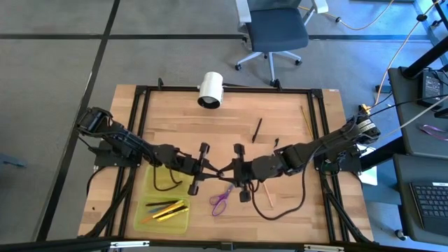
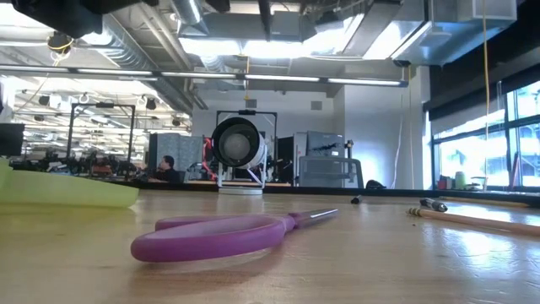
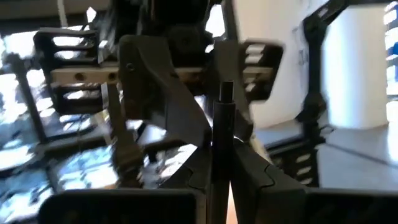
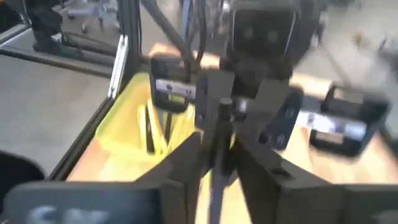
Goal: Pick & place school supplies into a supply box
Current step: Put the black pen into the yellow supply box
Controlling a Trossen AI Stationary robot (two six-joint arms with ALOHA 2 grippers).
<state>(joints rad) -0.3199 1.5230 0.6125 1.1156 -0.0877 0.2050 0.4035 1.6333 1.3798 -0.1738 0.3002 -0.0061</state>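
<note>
My two grippers meet tip to tip above the table's middle, left gripper (image 1: 212,169) and right gripper (image 1: 233,169). Only the left is shut on one thin black pen (image 1: 222,170), which also shows in the left wrist view (image 3: 221,143) and the right wrist view (image 4: 219,149). The yellow-green supply box (image 1: 165,204) lies open at the near left with several pens and pencils inside. The purple-handled scissors (image 1: 222,199) lie flat on the table just near of the grippers, and show large in the low view (image 2: 219,235). Neither gripper shows in the low view. My left gripper pinches the black pen's shaft (image 3: 219,163) between its two fingers. The pen stands upright across the fingers and sticks up above them, clear of the table. My right gripper is opening to let go of the same pen's shaft (image 4: 217,167), coming level from the table's right. The pen stands upright between the fingers, and its end (image 4: 222,104) points up.
A tan pencil (image 1: 267,194) lies right of the scissors. A black pen (image 1: 257,129), a small dark piece (image 1: 276,142) and a yellow pencil (image 1: 306,120) lie farther back. A white cylinder (image 1: 210,89) lies at the far edge. A black frame (image 1: 140,126) borders the table.
</note>
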